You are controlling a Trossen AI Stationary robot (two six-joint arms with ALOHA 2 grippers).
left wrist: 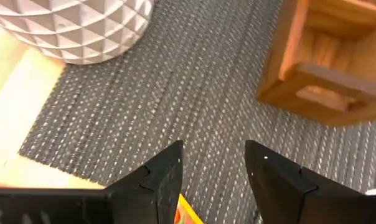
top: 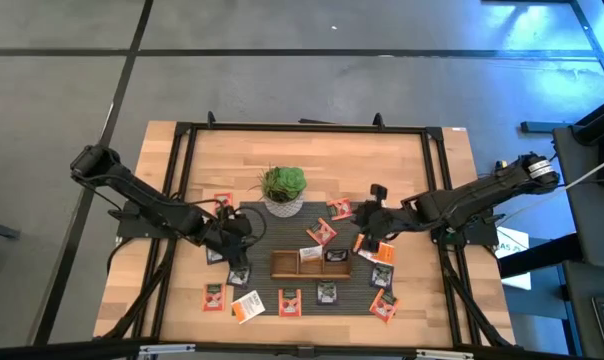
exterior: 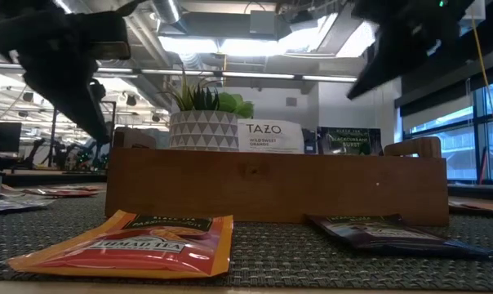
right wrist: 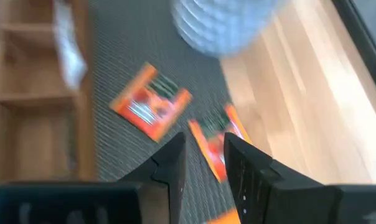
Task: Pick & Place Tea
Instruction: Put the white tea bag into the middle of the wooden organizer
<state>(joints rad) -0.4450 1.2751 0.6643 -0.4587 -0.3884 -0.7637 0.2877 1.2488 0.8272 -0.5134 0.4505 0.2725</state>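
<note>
Tea sachets (top: 320, 233) lie scattered on the grey mat (top: 282, 225); two stand in the wooden tray (top: 311, 264). Right gripper (right wrist: 203, 155), fingers parted and empty, hovers over an orange sachet (right wrist: 210, 147), tray to one side. Left gripper (left wrist: 213, 163), open and empty, hangs between plant pot (left wrist: 76, 28) and tray.

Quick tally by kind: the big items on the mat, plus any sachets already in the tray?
Plant pot: 1
Wooden tray: 1
White sachet in the tray: 1
Dark sachet in the tray: 1
Total: 4
</note>
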